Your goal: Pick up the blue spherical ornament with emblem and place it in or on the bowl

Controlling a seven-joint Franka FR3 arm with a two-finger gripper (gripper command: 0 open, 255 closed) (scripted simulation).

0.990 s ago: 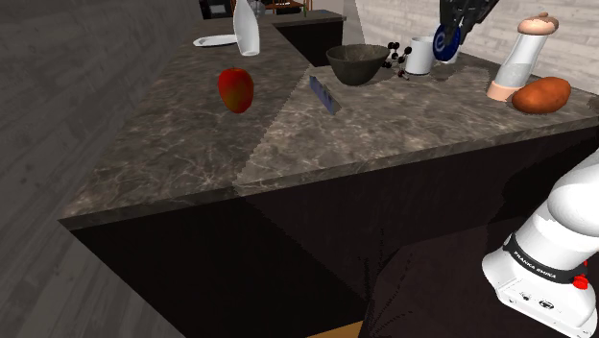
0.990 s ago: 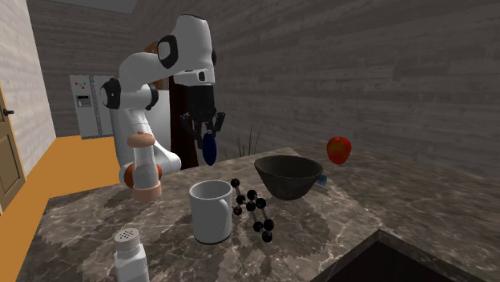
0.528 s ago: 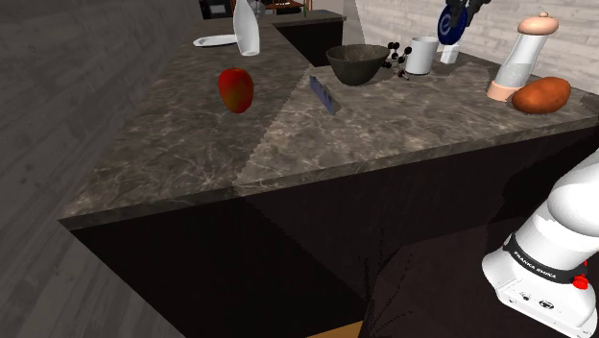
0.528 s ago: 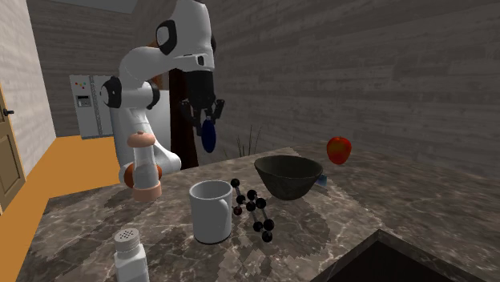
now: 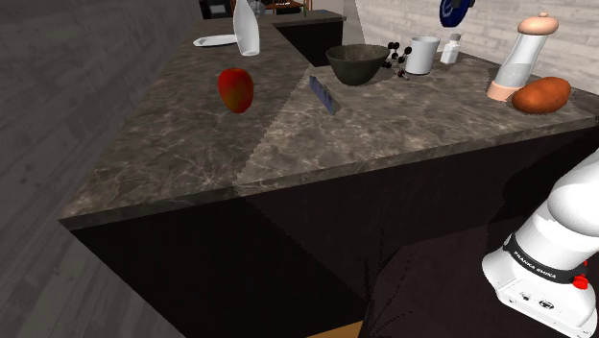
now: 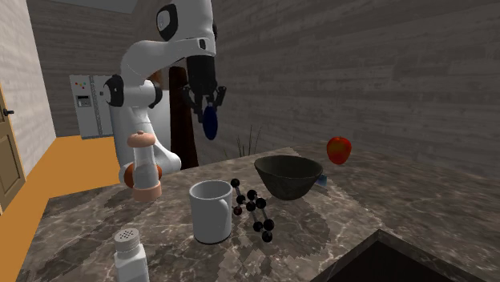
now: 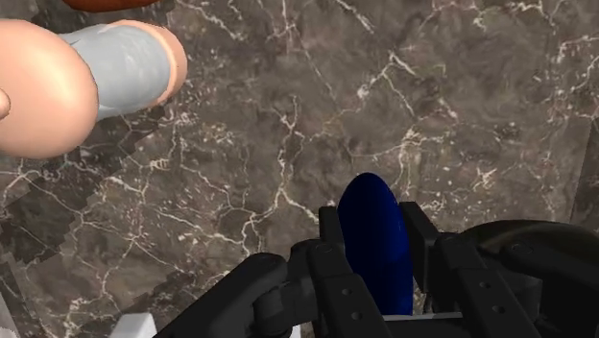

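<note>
My black gripper (image 6: pixel 211 106) is shut on the flat dark-blue round ornament (image 6: pixel 210 126) and holds it well above the marble counter, behind the white mug (image 6: pixel 211 211). In the wrist view the ornament (image 7: pixel 376 240) stands edge-on, clasped between the two fingers (image 7: pixel 331 230) of the gripper (image 7: pixel 374 219), with bare counter far below. At the top edge of the shoulder view the ornament (image 5: pixel 452 10) hangs above the shaker (image 5: pixel 450 50). The dark bowl (image 6: pixel 288 176) sits on the counter to the second exterior view's right of the gripper; in the shoulder view the bowl (image 5: pixel 357 63) is left of the mug (image 5: pixel 419 55).
A black ball-and-stick model (image 6: pixel 255 210) lies between mug and bowl. A tall grinder (image 5: pixel 523 58) and an orange-brown lump (image 5: pixel 541 94) stand at the shoulder view's right. A red apple (image 5: pixel 235 89), white bottle (image 5: pixel 248 29), plate (image 5: pixel 215 40) and small blue slab (image 5: pixel 324 94) lie further left.
The gripper has risen steadily with the ornament clasped in it, from just above the counter things to the shoulder view's top edge. Nothing on the counter moved.
</note>
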